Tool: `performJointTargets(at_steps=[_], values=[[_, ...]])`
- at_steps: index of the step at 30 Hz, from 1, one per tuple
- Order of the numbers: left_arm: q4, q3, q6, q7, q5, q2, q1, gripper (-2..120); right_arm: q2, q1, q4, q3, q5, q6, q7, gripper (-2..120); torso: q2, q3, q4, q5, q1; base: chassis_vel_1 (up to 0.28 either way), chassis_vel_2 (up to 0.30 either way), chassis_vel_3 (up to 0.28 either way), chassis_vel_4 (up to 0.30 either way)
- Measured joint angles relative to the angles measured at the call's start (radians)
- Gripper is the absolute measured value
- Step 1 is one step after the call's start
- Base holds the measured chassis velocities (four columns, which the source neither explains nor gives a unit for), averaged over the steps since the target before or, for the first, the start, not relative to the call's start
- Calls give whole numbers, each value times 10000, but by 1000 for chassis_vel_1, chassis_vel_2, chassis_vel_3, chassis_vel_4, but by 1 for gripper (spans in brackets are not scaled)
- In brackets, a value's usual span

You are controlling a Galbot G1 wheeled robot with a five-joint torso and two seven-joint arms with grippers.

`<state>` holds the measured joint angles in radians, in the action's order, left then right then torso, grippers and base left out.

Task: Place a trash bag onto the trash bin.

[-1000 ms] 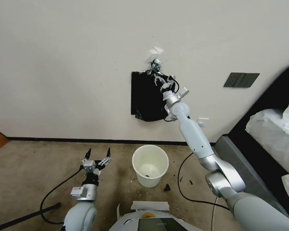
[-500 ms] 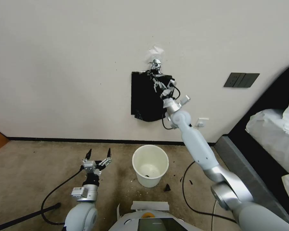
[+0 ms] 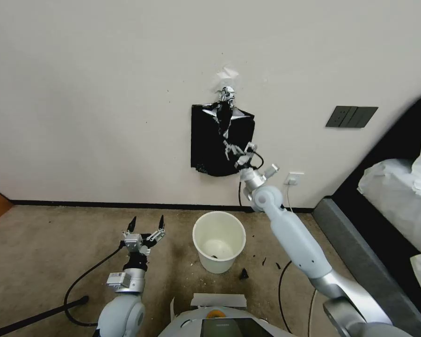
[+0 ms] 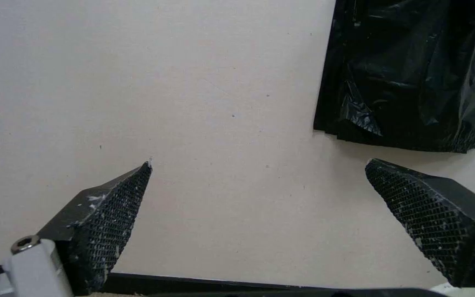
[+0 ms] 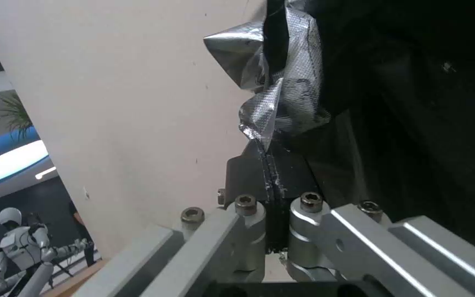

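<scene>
A flat bundle of black bags [image 3: 208,140] hangs on the wall from a crumpled silver clip [image 3: 226,92]. My right gripper [image 3: 232,150] is raised in front of the bundle's lower right part, shut on the trash bag [image 3: 223,119], a thin black sheet stretched from the clip down to the fingers. In the right wrist view the right gripper [image 5: 265,152] has its jaws pressed together on glossy wrinkled plastic [image 5: 290,99]. The off-white trash bin [image 3: 220,263] stands open on the floor below. My left gripper [image 3: 147,223] hovers low, left of the bin, open and holding nothing [image 4: 258,164].
A dark switch plate [image 3: 351,116] and a white outlet [image 3: 294,178] are on the wall to the right. A bed with white bedding [image 3: 397,196] fills the right side. Black scraps [image 3: 243,274] and cables [image 3: 79,285] lie on the carpet near the bin.
My right gripper has moved down from just under the clip to the bundle's lower part, drawing a strip of black bag with it. The left arm has barely shifted.
</scene>
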<state>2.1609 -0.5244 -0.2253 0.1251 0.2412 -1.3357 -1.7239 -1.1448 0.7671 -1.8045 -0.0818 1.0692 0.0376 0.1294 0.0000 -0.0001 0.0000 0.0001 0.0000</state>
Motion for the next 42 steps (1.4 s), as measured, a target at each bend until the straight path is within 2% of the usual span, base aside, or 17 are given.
performJointTargets(at_steps=[28, 42], values=[[179, 341, -65, -72, -29, 62, -47, 100, 871, 2807, -2348, -186, -1261, -156, -108, 0, 0, 0, 0, -1, 0, 0, 0, 0, 0], [180, 425, -69, -81, -48, 102, -41, 100, 949, 3863, -2860, -220, -2109, -95, 78, 0, 0, 1, 1, -1, 0, 0, 0, 0, 0]])
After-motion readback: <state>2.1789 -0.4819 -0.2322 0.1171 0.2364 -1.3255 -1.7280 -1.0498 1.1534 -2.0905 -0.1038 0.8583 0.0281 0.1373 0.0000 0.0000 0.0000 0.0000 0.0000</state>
